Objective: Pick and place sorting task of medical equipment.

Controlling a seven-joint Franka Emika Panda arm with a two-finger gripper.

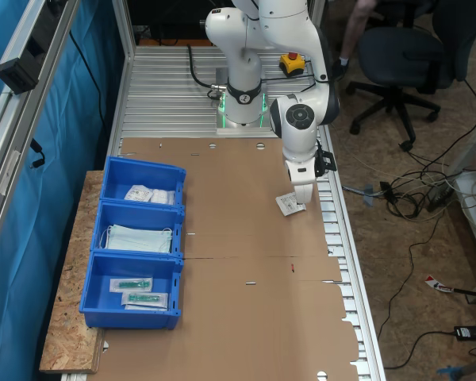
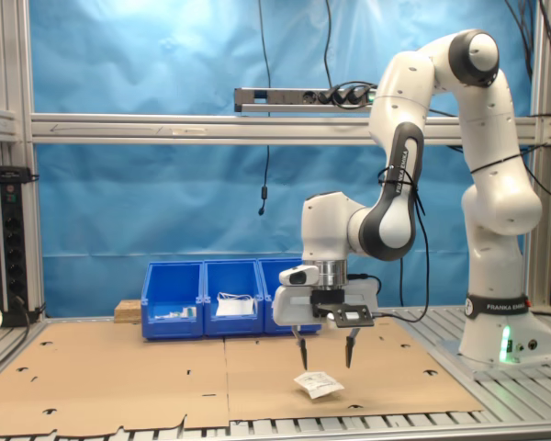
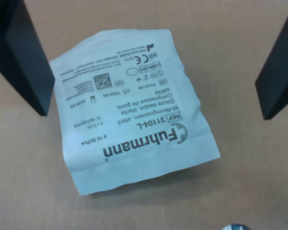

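A small white sealed packet (image 1: 289,204) (image 2: 318,384) (image 3: 134,108) with dark print lies flat on the brown cardboard near the table's edge. My gripper (image 2: 325,359) (image 3: 149,67) hangs just above it, open, with one black finger (image 3: 21,55) on either side and nothing between them. In the first exterior view the gripper (image 1: 301,195) stands directly over the packet and partly covers it.
Three blue bins (image 1: 111,238) stand in a row at the first exterior view's left: one holds white packets (image 1: 149,194), one pale blue masks (image 1: 139,238), one clear pouches with green parts (image 1: 139,290). The arm's base (image 1: 242,111) is behind on the metal table. Office chairs and cables lie beyond the table edge.
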